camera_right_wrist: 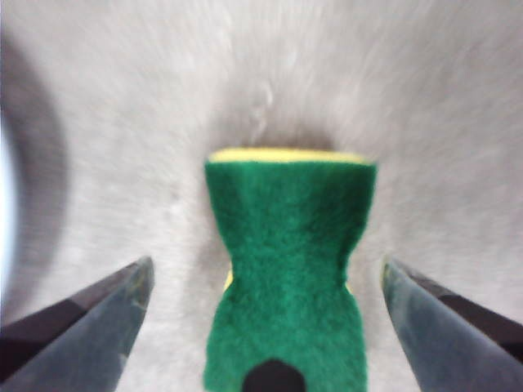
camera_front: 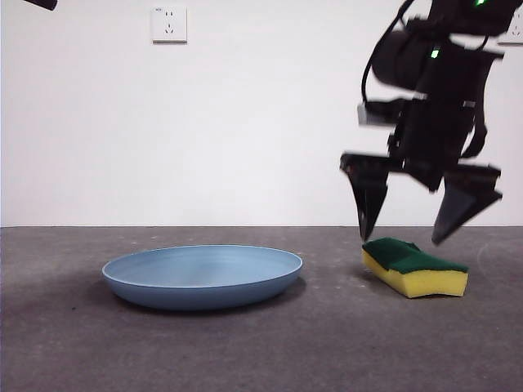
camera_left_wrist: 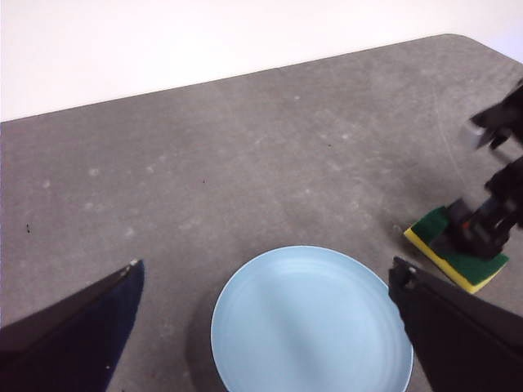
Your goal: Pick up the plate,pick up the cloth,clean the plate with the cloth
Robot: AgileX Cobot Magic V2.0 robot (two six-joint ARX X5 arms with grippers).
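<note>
The light-blue plate lies flat on the grey table, left of centre; the left wrist view shows the plate from above. The cloth, a yellow sponge with a green top, lies to its right. My right gripper hovers open just above the cloth, one jaw on each side, touching nothing. In the right wrist view the cloth sits between the spread jaws of the right gripper. High above the plate, my left gripper is open and holds nothing. The cloth shows there too.
A white wall with a power socket stands behind the table. The table's rounded far corner shows in the left wrist view. A black tip of the waiting left arm sits at the top left corner.
</note>
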